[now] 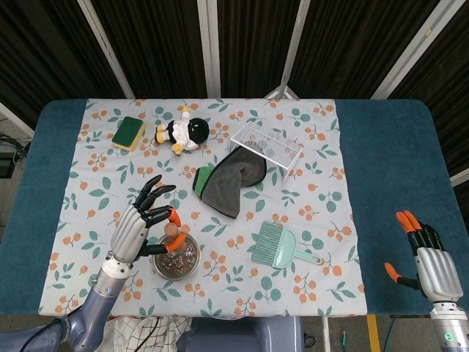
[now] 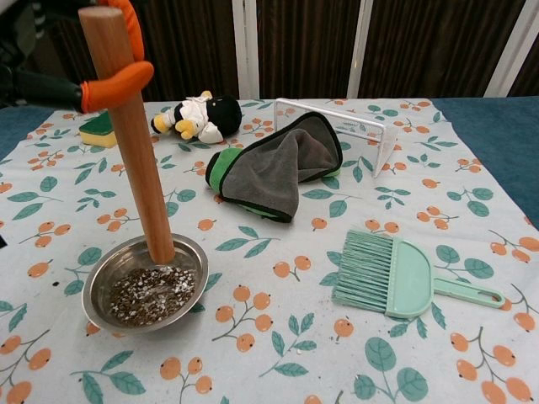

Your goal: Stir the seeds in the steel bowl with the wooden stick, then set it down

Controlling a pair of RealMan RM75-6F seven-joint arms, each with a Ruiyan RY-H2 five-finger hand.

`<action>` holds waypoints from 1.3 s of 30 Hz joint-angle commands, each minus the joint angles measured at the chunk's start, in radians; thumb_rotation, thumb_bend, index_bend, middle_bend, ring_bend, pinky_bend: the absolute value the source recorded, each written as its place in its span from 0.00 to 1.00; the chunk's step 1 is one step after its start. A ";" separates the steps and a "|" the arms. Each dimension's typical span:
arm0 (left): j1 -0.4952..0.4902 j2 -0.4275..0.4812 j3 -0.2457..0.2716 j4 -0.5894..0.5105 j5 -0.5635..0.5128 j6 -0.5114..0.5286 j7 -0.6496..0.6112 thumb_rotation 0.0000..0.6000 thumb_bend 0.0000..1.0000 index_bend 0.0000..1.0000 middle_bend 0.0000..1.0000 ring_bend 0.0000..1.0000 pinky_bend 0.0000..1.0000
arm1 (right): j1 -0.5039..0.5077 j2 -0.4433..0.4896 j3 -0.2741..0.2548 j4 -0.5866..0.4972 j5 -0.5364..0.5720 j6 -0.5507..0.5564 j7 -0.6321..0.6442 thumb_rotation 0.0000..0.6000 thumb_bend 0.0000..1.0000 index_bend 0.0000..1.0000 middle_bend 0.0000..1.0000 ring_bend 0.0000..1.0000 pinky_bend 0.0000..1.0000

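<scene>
A steel bowl (image 1: pixel 196 258) (image 2: pixel 194 269) holding dark seeds (image 1: pixel 176 262) (image 2: pixel 152 295) stands near the front left of the floral cloth. My left hand (image 1: pixel 139 224) (image 2: pixel 50 87) pinches the top of the wooden stick (image 1: pixel 171 229) (image 2: pixel 135 160) between orange-tipped fingers, its other fingers spread. The stick leans with its top to the left. Its lower end sits at the bowl's far rim, just above the seeds. My right hand (image 1: pixel 429 257) hovers over the blue table at the front right, fingers apart, holding nothing.
A mint brush and dustpan (image 1: pixel 277 246) (image 2: pixel 396 273) lies right of the bowl. Behind it are a grey and green cloth (image 1: pixel 229 183), a wire basket (image 1: pixel 265 149), a plush toy (image 1: pixel 183 132) and a green and yellow sponge (image 1: pixel 129 133).
</scene>
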 commanded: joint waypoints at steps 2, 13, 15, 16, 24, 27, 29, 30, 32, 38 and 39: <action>-0.016 0.052 -0.029 -0.037 -0.008 -0.022 0.043 1.00 0.79 0.63 0.71 0.19 0.00 | -0.002 -0.001 -0.002 0.002 -0.002 0.002 0.001 1.00 0.32 0.00 0.00 0.00 0.00; -0.006 0.195 -0.038 0.034 -0.031 -0.045 0.043 1.00 0.79 0.63 0.71 0.19 0.00 | 0.000 -0.001 -0.001 0.002 0.000 -0.003 0.004 1.00 0.32 0.00 0.00 0.00 0.00; 0.004 0.212 -0.029 0.070 -0.039 -0.045 0.029 1.00 0.79 0.63 0.71 0.19 0.00 | 0.002 0.001 0.000 0.000 0.002 -0.006 0.003 1.00 0.32 0.00 0.00 0.00 0.00; 0.008 0.218 -0.025 0.088 -0.040 -0.044 0.023 1.00 0.79 0.63 0.71 0.19 0.00 | 0.003 0.002 0.001 -0.002 0.004 -0.008 0.003 1.00 0.32 0.00 0.00 0.00 0.00; 0.036 0.254 0.009 0.284 -0.046 -0.032 -0.016 1.00 0.79 0.63 0.71 0.19 0.00 | 0.004 0.004 0.002 -0.009 0.012 -0.014 -0.002 1.00 0.32 0.00 0.00 0.00 0.00; 0.046 0.260 0.021 0.366 -0.048 -0.027 -0.035 1.00 0.79 0.63 0.71 0.19 0.00 | 0.004 0.004 0.002 -0.011 0.014 -0.015 -0.003 1.00 0.32 0.00 0.00 0.00 0.00; 0.052 0.263 0.026 0.416 -0.050 -0.021 -0.049 1.00 0.79 0.63 0.71 0.19 0.00 | 0.003 0.004 0.001 -0.011 0.014 -0.014 -0.004 1.00 0.32 0.00 0.00 0.00 0.00; 0.055 0.266 0.029 0.453 -0.052 -0.018 -0.058 1.00 0.79 0.63 0.71 0.19 0.00 | 0.002 0.004 0.001 -0.012 0.015 -0.014 -0.005 1.00 0.32 0.00 0.00 0.00 0.00; 0.058 0.270 0.032 0.495 -0.055 -0.016 -0.072 1.00 0.79 0.63 0.71 0.19 0.00 | 0.002 0.003 0.001 -0.012 0.015 -0.014 -0.007 1.00 0.32 0.00 0.00 0.00 0.00; 0.059 0.287 0.020 0.570 -0.085 -0.013 -0.104 1.00 0.79 0.63 0.71 0.19 0.00 | 0.005 0.004 0.003 -0.017 0.021 -0.020 -0.010 1.00 0.32 0.00 0.00 0.00 0.00; 0.059 0.288 0.016 0.572 -0.092 -0.015 -0.107 1.00 0.79 0.63 0.71 0.19 0.00 | 0.006 0.005 0.003 -0.018 0.022 -0.022 -0.011 1.00 0.32 0.00 0.00 0.00 0.00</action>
